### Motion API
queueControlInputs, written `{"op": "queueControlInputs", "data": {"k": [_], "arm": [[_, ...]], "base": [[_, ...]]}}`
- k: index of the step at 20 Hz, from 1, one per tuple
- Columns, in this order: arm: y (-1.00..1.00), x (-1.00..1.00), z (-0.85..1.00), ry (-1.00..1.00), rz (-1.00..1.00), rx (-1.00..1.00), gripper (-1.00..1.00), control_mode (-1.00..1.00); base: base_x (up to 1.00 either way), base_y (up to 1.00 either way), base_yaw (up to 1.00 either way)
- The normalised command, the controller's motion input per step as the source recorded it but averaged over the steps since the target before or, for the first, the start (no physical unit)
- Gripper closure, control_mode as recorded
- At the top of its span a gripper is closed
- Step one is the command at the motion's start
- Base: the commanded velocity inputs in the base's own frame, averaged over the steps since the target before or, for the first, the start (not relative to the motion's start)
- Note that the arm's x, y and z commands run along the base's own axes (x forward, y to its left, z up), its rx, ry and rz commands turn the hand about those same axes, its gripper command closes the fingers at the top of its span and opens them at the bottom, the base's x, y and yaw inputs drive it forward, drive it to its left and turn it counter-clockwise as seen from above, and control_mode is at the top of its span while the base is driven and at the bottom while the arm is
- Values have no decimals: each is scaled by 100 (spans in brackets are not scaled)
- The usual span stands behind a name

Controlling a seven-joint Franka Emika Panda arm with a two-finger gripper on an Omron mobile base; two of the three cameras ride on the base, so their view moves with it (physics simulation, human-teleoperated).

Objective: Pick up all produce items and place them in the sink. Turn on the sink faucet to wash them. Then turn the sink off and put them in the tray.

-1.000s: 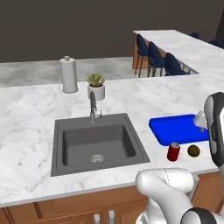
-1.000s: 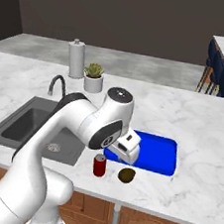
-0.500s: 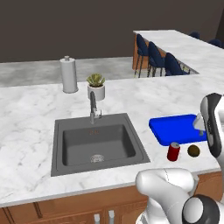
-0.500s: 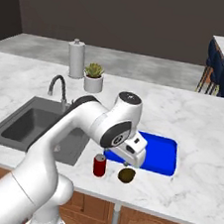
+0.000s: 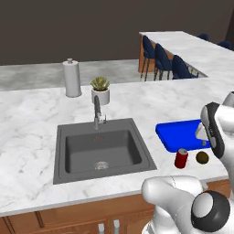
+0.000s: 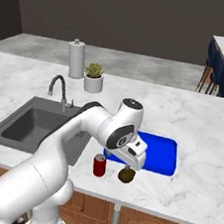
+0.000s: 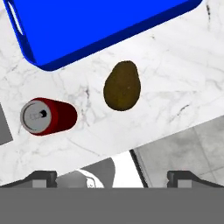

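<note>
Brown produce item [image 7: 122, 85] beyond spread fingers [image 7: 40, 177]

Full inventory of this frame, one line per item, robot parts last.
produce item: 1, brown-olive, on the counter between tray and front edge, beside the can
can: 1, red, upright on the counter next to the produce item
tray: 1, bright blue, on the counter right of the sink
sink: 1, dark grey, recessed in the counter
sink faucet: 1, grey metal, behind the sink
potted succulent: 1, green in white pot, behind the faucet
paper-towel roll: 1, white, back of counter
claw: 1, open, above the produce item
</note>
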Motion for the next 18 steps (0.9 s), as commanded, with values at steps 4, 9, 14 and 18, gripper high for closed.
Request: {"op": "queueControlInputs", "data": {"k": [4,9,14,18], "arm": [[-14,33,-31,0,0,0,-100,-100],[-25,30,-25,0,0,1,-100,-100],[-22,27,-26,2,0,1,-100,-100],[-14,25,-27,6,0,0,-100,-100]], "base": [[0,0,0],[0,0,0],[0,0,0],[0,0,0]]}}
